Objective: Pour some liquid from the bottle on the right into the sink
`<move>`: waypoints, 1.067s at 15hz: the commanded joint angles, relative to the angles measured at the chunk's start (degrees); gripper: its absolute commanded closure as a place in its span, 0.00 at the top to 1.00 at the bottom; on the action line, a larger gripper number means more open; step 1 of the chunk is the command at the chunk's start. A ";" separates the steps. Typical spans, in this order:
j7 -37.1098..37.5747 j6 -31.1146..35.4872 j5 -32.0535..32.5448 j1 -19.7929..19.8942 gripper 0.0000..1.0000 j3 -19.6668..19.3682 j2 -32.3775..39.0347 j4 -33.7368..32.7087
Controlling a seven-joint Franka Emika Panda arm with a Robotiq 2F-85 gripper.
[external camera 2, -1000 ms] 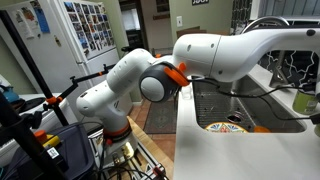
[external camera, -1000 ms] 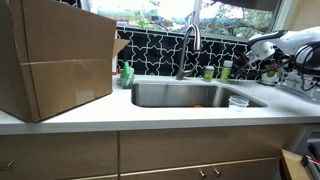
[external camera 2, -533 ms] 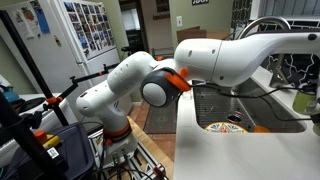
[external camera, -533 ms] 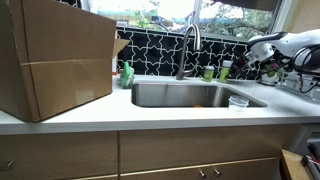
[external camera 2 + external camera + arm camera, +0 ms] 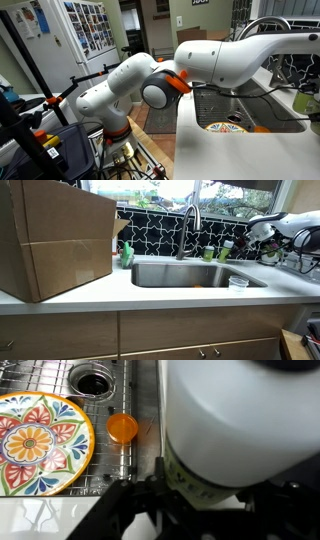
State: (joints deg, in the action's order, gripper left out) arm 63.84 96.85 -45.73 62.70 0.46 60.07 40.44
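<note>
Black tiling veined in white was seen behind a white countertop (image 5: 150,295), into whose middle the steel sink (image 5: 170,275) was set. A curved faucet (image 5: 188,225) was mounted at the sink's back edge. A large cardboard box (image 5: 55,245) was stood on the countertop's left end, and a bright green soap bottle (image 5: 127,254) was placed at the sink's back left corner. A clear cup (image 5: 238,281) was set on the countertop just beside the sink's front right corner.

At the sink's back right corner a squat green container (image 5: 208,253) was stood, and the bottle (image 5: 226,251) was found just to its right, tilted to the right on the countertop. The white arm (image 5: 285,225) was reached in from the right edge, with the gripper (image 5: 233,246) brought against the bottle.

In the wrist view the bottle's pale body (image 5: 230,420) was shown filling the right half, and the gripper (image 5: 200,500) was clenched on it, a dark finger (image 5: 135,510) being pressed to its side.

Below it, the sink's floor was covered by a wire grid (image 5: 140,390). A colourful patterned plate (image 5: 40,440) was laid on the grid, a small orange round thing (image 5: 122,428) was lying just beside the plate, and the drain (image 5: 92,380) was seen beyond them.
</note>
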 commanded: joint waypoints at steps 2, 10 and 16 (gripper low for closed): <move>-0.03 -4.42 4.76 -0.08 0.38 -1.76 0.49 -5.35; -4.91 -6.02 21.13 -4.56 0.38 -8.04 -2.77 -7.53; -12.60 -5.36 31.64 -10.79 0.38 -12.17 -6.90 -5.75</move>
State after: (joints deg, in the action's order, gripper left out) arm 55.34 92.47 -18.51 54.69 -9.46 55.86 33.14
